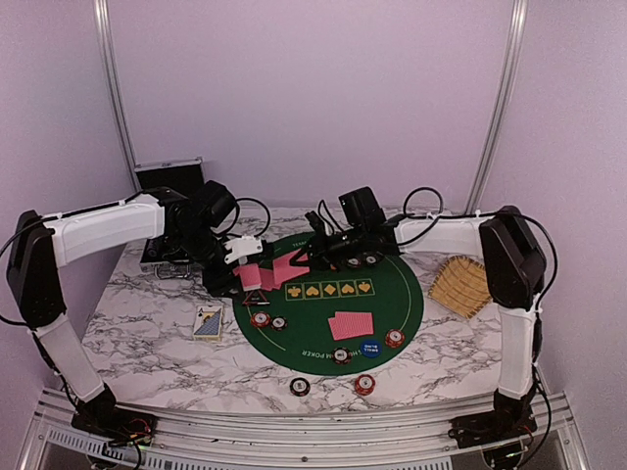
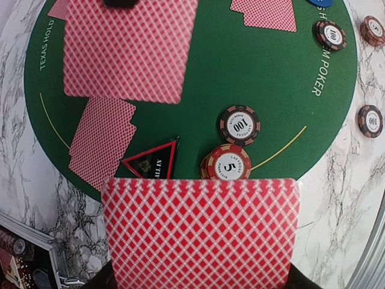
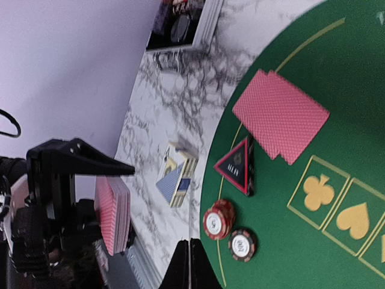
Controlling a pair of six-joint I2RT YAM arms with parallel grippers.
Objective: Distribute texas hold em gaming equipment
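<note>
Over the left half of the desk (image 1: 147, 333), the left end effector (image 1: 243, 264) grips a deck of pink-red-backed cards (image 2: 201, 232). The right end effector (image 3: 190, 253), closed, pinches a single card (image 2: 129, 48) just beside it. Poker chips (image 2: 239, 125) dot the green mat (image 1: 392, 294).

Two face-down pairs of pink-red-backed cards (image 1: 351, 324) are lying on the green mat (image 1: 392, 294), one by the black triangular marker (image 2: 153, 162); a single card (image 2: 129, 54) is hanging above, and the deck (image 2: 201, 232) is being gripped. Red chips (image 2: 239, 125) and a black one are sitting beside the marker (more chips (image 1: 394, 339) and the blue button (image 1: 369, 347) are dotting the near rim).
</note>
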